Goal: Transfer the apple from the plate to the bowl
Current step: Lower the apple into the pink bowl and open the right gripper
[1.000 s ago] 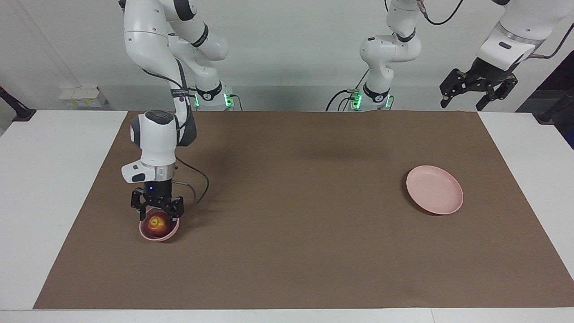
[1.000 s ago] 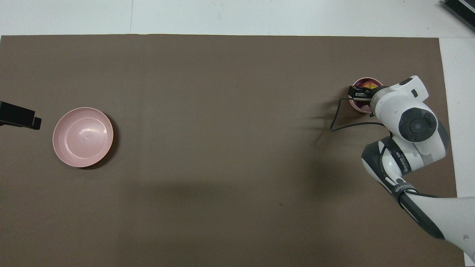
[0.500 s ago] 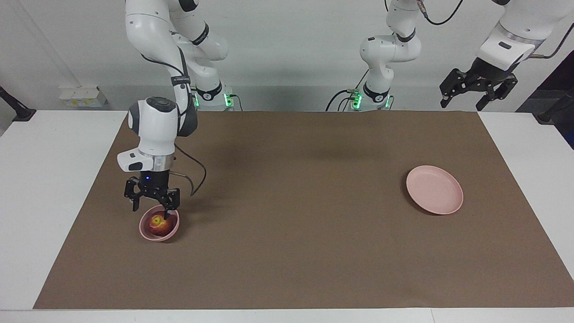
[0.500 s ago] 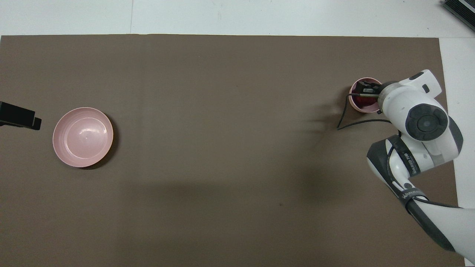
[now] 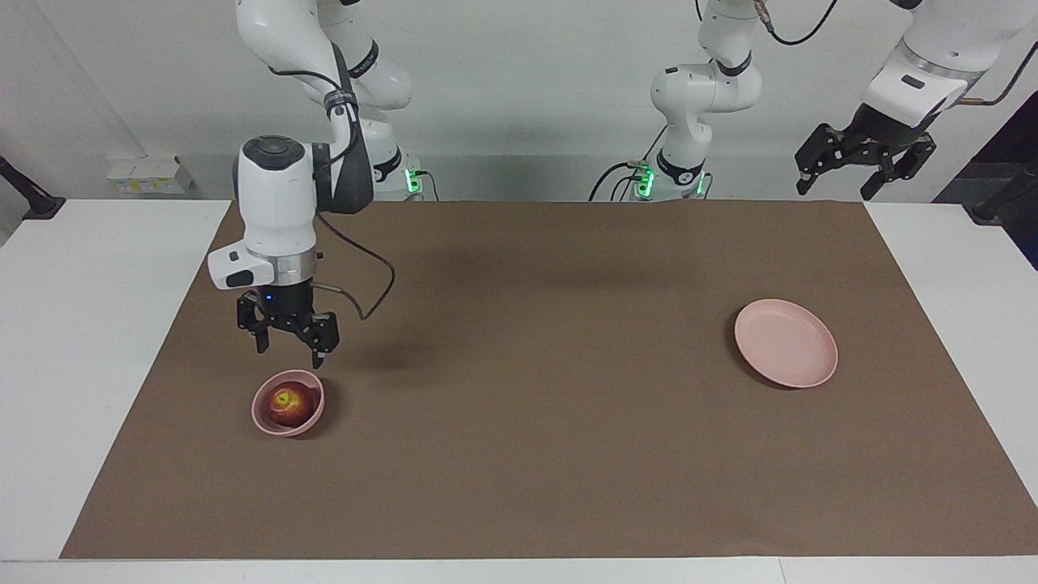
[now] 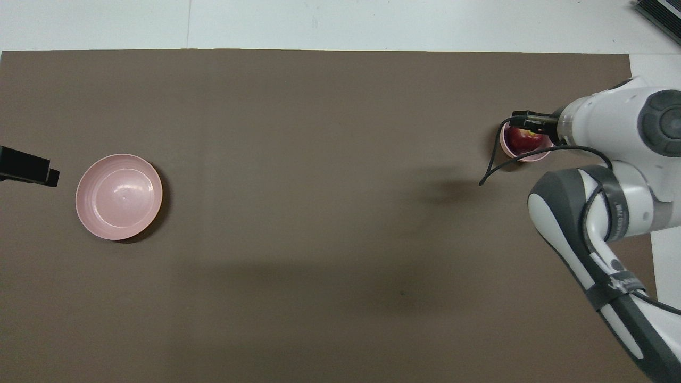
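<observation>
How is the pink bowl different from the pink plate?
The bowl is small and deep; the plate is wide, flat and shallow. The bowl holds the apple; nothing lies on the plate. The bowl sits at the right arm's end of the table, just below the open right claw; the plate sits at the left arm's end, with no claw over it. Both are round, plain and pale pink, resting on the brown mat.

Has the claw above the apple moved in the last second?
Yes. The right gripper has risen off the bowl, leaving the apple inside.
</observation>
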`<state>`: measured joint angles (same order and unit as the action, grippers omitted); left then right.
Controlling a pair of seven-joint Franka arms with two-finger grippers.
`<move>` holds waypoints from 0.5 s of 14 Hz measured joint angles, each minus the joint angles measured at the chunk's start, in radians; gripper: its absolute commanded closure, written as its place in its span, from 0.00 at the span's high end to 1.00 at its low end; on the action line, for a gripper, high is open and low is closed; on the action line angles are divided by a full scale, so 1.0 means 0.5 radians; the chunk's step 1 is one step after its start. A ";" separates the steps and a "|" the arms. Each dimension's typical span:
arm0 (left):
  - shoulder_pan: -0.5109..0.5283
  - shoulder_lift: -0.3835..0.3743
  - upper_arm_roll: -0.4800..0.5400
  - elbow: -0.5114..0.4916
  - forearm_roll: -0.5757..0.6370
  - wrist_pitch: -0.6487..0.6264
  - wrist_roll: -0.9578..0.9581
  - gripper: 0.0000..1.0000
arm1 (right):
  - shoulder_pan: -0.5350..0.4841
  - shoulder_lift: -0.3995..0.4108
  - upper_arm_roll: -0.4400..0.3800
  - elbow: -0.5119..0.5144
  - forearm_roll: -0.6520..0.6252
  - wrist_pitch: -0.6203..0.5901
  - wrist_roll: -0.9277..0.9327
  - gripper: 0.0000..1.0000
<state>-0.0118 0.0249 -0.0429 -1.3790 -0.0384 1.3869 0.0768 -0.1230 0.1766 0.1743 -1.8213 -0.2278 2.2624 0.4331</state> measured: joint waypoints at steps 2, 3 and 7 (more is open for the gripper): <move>0.000 0.000 0.000 0.000 0.000 0.000 0.000 1.00 | -0.005 -0.033 -0.004 0.116 0.174 -0.255 -0.073 1.00; 0.000 0.000 0.000 0.000 0.000 -0.001 0.000 1.00 | -0.006 -0.059 -0.006 0.155 0.223 -0.371 -0.089 1.00; 0.000 0.000 0.000 0.000 0.000 -0.001 0.000 1.00 | -0.006 -0.234 -0.009 0.232 0.289 -0.765 -0.176 1.00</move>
<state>-0.0118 0.0249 -0.0429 -1.3790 -0.0384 1.3864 0.0768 -0.1261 0.0594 0.1699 -1.7055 -0.0834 1.8799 0.3450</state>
